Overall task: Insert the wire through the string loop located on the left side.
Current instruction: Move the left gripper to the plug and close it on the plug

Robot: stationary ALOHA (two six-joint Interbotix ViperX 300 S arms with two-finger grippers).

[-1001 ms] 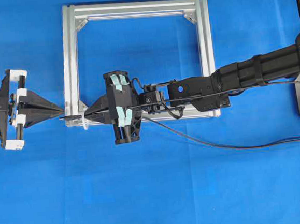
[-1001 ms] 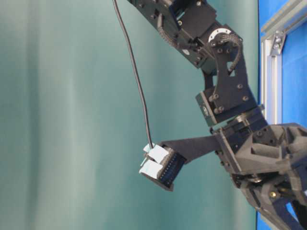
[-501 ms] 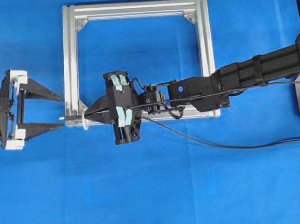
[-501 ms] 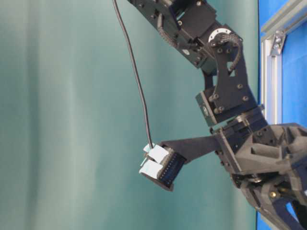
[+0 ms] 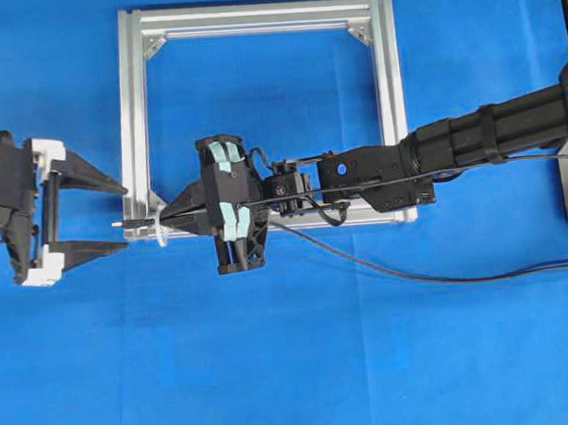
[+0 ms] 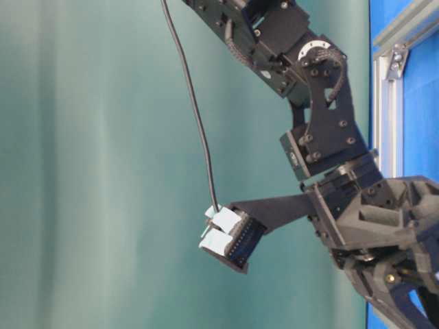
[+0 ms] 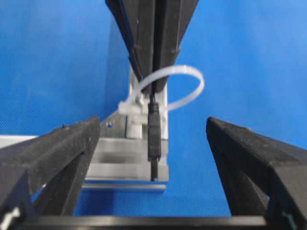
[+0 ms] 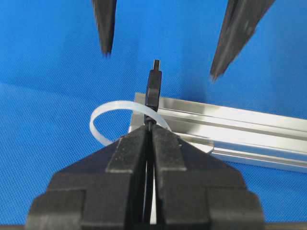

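Wire [image 8: 153, 88] vanishes into closed right hand [image 8: 149, 132] gripping it; left hand [image 5: 117, 216] gapes empty.

Both arms are matte black plastic. The left gripper [image 5: 117, 218] has white end blocks; the right gripper [image 5: 171, 217] wears pale green tape strips.

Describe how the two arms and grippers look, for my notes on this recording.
Both are black. The left gripper has two long tapering fingers on a rail with white end blocks. The right gripper has pale teal tape strips on its body, with short black cables looping behind it. The right arm is a ribbed black tube with a blue dot near the wrist.
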